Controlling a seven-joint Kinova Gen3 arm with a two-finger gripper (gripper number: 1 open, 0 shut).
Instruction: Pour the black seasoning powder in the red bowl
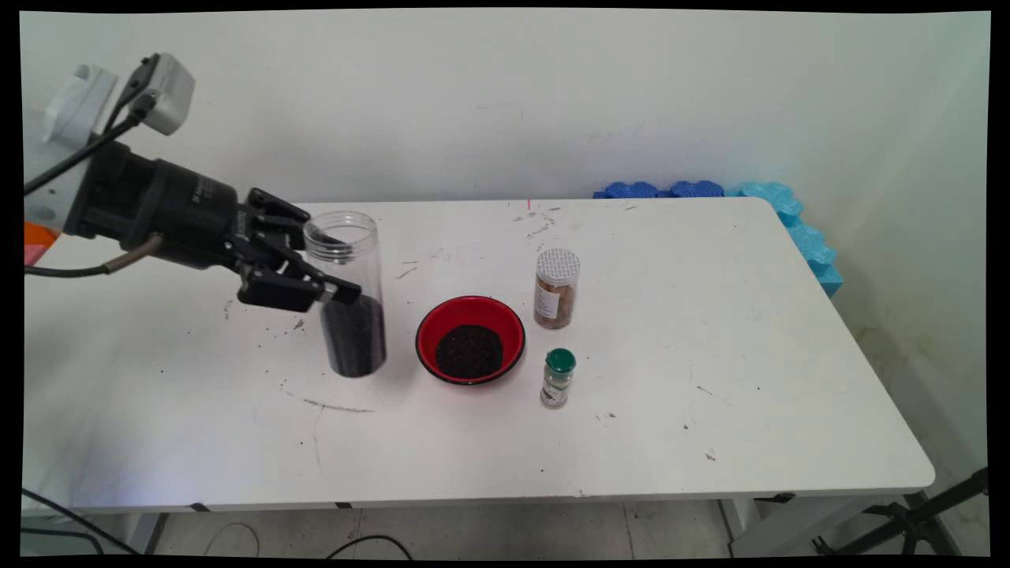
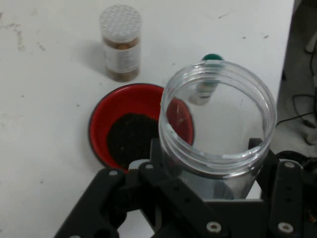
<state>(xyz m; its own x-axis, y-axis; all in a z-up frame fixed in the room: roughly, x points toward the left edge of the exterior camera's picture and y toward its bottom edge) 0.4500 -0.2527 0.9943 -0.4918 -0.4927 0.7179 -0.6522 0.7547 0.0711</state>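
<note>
The gripper point(image 1: 327, 272) pinches an open clear jar point(image 1: 351, 304) between its fingers; a red bowl point(image 1: 470, 339) of dark grains sits just beyond.

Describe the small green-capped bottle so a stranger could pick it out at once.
Start at the red bowl of dark grains near the middle of the white table. Two small containers stand upright just to its right; the green-capped bottle is the nearer one, by the bowl's front right. It is shorter and slimmer than the brown-filled jar with the white lid behind it.
</note>
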